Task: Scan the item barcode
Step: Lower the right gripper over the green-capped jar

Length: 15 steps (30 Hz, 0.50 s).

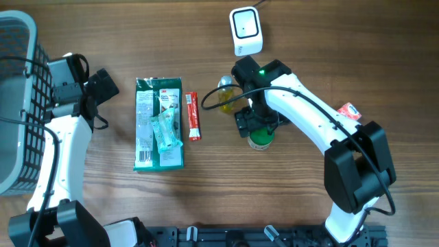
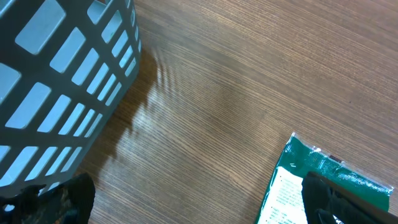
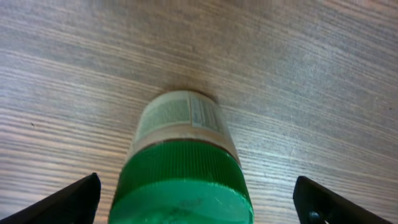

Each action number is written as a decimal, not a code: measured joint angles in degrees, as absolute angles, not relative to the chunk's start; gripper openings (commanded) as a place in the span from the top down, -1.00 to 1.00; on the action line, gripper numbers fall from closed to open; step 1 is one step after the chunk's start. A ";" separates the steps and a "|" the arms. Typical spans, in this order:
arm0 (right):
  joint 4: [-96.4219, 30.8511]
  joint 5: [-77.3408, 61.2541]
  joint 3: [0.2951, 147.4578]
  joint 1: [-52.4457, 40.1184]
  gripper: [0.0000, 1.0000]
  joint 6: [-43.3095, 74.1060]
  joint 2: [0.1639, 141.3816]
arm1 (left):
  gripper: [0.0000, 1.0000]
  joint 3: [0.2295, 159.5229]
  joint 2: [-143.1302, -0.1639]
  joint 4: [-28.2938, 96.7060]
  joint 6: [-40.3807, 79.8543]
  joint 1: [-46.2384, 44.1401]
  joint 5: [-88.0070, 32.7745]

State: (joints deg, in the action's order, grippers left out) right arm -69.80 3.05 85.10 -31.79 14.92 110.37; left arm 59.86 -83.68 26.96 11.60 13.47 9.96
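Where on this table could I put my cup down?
Bare wood runs along the far side between the basket and the scanner, and on the near side between the green packet and the right arm. The middle is crowded: red tube, yellow item, green-capped bottle.

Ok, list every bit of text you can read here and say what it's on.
"3M": red logo, as best it reads, on the green packet.
Its other print: too small to read.
Red tube: lettering too small.
Green-capped bottle: label print blurred.
Red-and-white packet: unreadable.
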 measured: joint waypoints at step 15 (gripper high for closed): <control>-79.18 -0.34 91.83 -30.81 -0.73 33.45 101.67 | -1.00 59.86 -83.66 26.96 11.60 13.47 9.98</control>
